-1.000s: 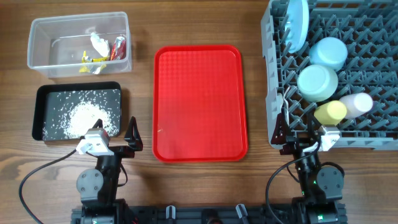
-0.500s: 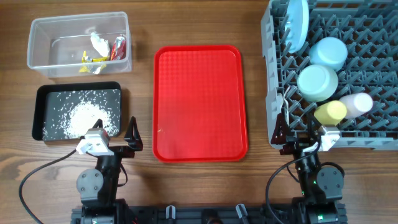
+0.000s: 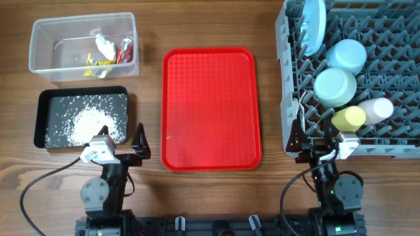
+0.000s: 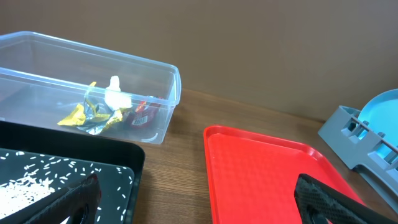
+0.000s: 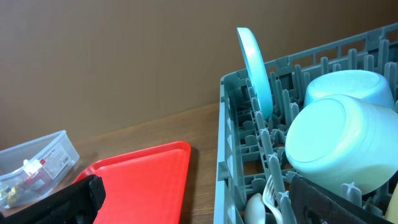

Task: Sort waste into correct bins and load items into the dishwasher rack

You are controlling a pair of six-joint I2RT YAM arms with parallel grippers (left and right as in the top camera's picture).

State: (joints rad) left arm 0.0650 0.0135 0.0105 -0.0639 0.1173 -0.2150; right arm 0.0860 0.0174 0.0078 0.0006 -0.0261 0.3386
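The clear tub (image 3: 82, 18) holds crumpled tissue (image 3: 104, 46) and shiny wrappers (image 3: 125, 50). Below it, the black tray (image 3: 39, 118) holds loose rice (image 3: 88, 124). In the grey rack (image 3: 286, 78) the blue plate (image 3: 314, 26) stands on edge, with two bowls (image 3: 335, 86), a yellow cup (image 3: 348, 118) and a white cup (image 3: 377, 109) beside it. A white fork (image 5: 272, 196) and spoon (image 5: 254, 208) rest near the rack's front corner. My left gripper (image 3: 119, 143) is open at the black tray's near right corner. My right gripper (image 3: 314, 145) is open at the rack's near left corner. Neither holds anything.
A flat red tray (image 3: 210, 108) lies bare in the middle, between the bins and the rack. Wood table (image 3: 147, 85) shows in the strips on either side of it. Cables loop from both grippers back along the arms.
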